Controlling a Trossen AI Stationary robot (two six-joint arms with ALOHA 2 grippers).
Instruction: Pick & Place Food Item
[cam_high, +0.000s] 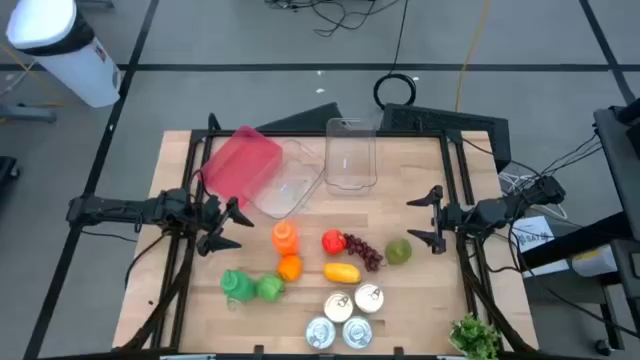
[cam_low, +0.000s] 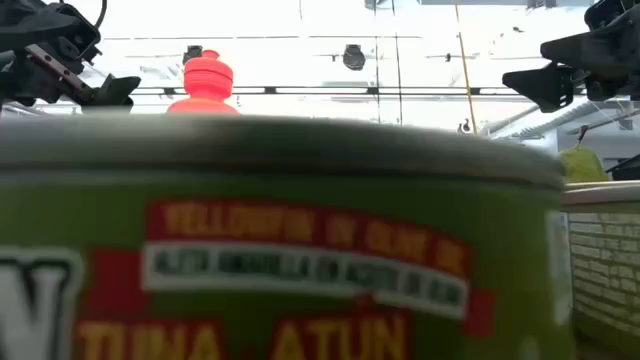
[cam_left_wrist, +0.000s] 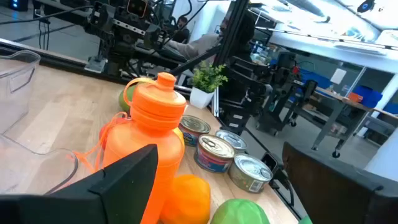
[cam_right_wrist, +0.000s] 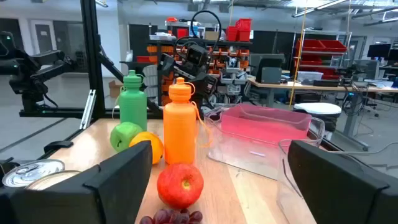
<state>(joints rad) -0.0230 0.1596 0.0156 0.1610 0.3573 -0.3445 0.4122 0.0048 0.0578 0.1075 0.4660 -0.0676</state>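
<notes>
Food lies in the middle of the table: a red apple (cam_high: 333, 241), dark grapes (cam_high: 365, 252), a green pear (cam_high: 399, 250), a yellow piece (cam_high: 342, 271), an orange (cam_high: 290, 267) and a green apple (cam_high: 269, 288). An orange bottle (cam_high: 284, 238) and a green bottle (cam_high: 237, 284) stand among them. My left gripper (cam_high: 237, 227) is open, above the table just left of the orange bottle (cam_left_wrist: 152, 134). My right gripper (cam_high: 411, 220) is open, right of the pear, facing the apple (cam_right_wrist: 180, 183). Neither touches anything.
Several tins (cam_high: 345, 315) stand near the near edge, and one fills the low view (cam_low: 290, 250). A pink tub (cam_high: 245, 165) and an open clear tub (cam_high: 350, 152) sit at the far side. A leafy plant (cam_high: 475, 335) stands at the near right corner.
</notes>
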